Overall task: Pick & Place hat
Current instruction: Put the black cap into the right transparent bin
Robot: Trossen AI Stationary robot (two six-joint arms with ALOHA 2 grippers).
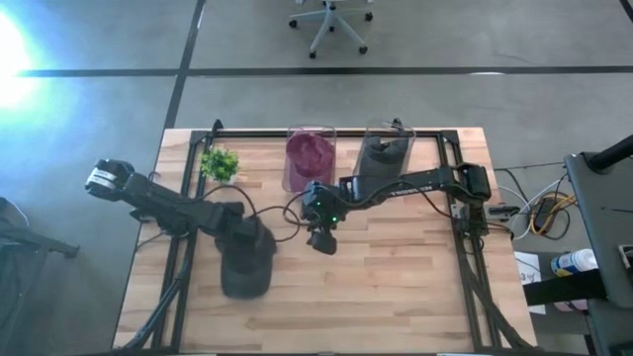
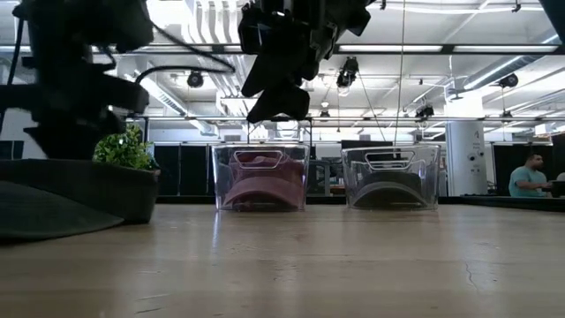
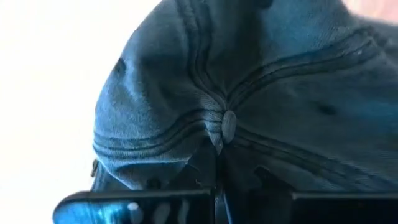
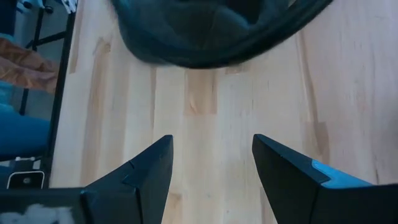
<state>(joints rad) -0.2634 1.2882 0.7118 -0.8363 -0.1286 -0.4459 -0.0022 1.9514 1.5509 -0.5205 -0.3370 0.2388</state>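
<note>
A dark grey-blue hat (image 1: 247, 269) rests on the wooden table near its left front; in the low view the hat (image 2: 71, 199) sits flat on its rim. My left gripper (image 1: 240, 235) stands over its crown, shut on the cloth. The left wrist view shows the crown seams meeting at the top button (image 3: 229, 124). My right gripper (image 1: 322, 240) hangs open above the table's middle, to the right of the hat, touching nothing. In the right wrist view the hat (image 4: 205, 31) lies beyond its open fingers. My left gripper pinches a fold of the crown cloth (image 3: 215, 157) between its two fingers, right beside the top button. The fingers come from above, pointing steeply down. The hat stays on the table, its rim (image 2: 53, 221) on the wood.
At the table's far edge stand two clear bins: one (image 1: 311, 156) holds a maroon hat, the other (image 1: 384, 156) a dark grey one. A small green plant (image 1: 220, 163) stands at the far left. Bare wood (image 1: 396, 287) lies front right. A person (image 2: 530, 177) is in the room behind.
</note>
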